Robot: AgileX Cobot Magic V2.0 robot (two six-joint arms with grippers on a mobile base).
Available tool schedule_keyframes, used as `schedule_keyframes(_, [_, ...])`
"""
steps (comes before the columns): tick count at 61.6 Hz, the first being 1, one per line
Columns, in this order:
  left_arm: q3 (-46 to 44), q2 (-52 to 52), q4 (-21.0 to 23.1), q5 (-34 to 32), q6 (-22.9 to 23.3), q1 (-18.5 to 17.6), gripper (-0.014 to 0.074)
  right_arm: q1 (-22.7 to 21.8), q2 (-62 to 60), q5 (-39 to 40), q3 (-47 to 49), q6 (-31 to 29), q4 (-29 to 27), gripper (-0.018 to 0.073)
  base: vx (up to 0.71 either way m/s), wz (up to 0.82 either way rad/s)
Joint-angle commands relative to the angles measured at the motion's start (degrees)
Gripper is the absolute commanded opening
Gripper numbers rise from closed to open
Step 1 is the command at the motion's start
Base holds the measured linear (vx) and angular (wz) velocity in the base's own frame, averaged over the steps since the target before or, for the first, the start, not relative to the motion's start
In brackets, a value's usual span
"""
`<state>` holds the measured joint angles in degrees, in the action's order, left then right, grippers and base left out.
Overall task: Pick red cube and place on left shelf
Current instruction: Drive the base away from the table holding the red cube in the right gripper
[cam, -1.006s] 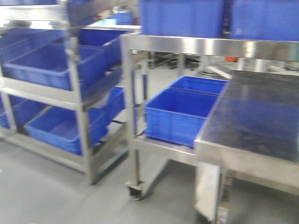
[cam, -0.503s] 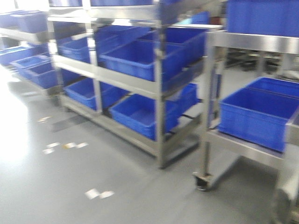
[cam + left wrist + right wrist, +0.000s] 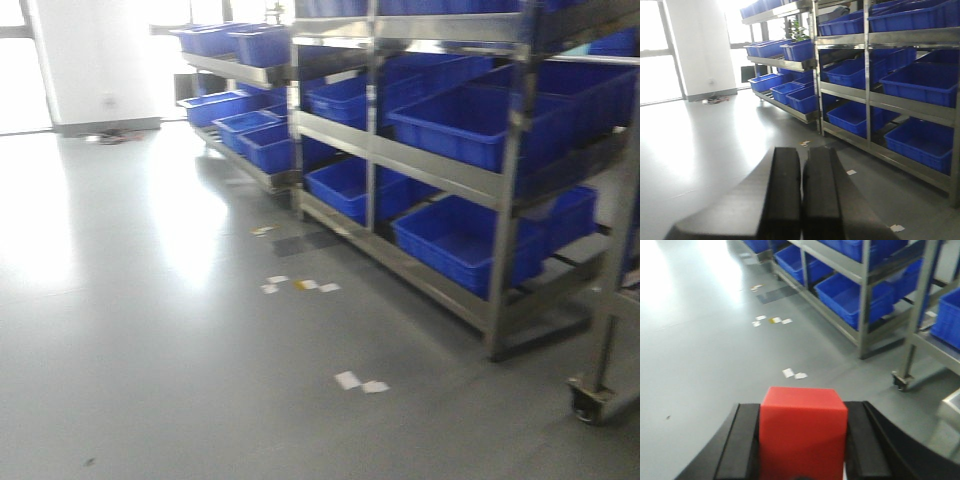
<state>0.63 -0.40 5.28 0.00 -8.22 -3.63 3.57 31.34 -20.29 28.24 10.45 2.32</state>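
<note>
The red cube sits between the black fingers of my right gripper, which is shut on it above the grey floor. In the left wrist view my left gripper is shut, its two pads pressed together with nothing between them. The left shelf, a stainless-steel rack with blue crates on its levels, stands on the right of the front view. It also shows as a rack ahead of my left gripper and as a rack beyond the cube. Neither gripper shows in the front view.
A second rack with blue crates stands farther back by the white wall. A wheeled cart's castor is at the right edge, and the same castor shows near the cube. Paper scraps lie on the grey floor.
The front view has swung left. The steel table and the cart slid out to the right, and the racks and open floor now fill the view.
</note>
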Motion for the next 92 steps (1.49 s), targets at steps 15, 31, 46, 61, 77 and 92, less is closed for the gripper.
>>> schedule_keyframes(15, [1.3,0.4,0.3,-4.8,-0.1,-0.2,0.0106,-0.4,0.1,4.6,1.6,-0.5,0.8,0.0066,-0.19,0.61])
schedule_keyframes(31, [1.3,0.4,0.3,-4.8,-0.1,-0.2,0.0106,-0.4,0.1,4.6,1.6,-0.5,0.8,0.0066,-0.18,0.55])
schedule_keyframes(46, [1.3,0.4,0.3,-4.8,-0.1,-0.2,0.0106,-0.4,0.1,4.6,1.6,-0.5,0.8,0.0066,-0.18,0.39])
schedule_keyframes(61, [1.3,0.4,0.3,-4.8,-0.1,-0.2,0.0106,-0.4,0.1,4.6,1.6,-0.5,0.8,0.0066,-0.11,0.39])
schedule_keyframes(77, [1.3,0.4,0.3,-4.8,-0.1,-0.2,0.0106,-0.4,0.1,4.6,1.6,-0.5,0.8,0.0066,-0.01,0.22])
schedule_keyframes(92, [1.3,0.5,0.3,-4.8,-0.1,-0.2,0.0106,-0.4,0.0,4.5,1.6,-0.5,0.8,0.0066,0.10,0.14])
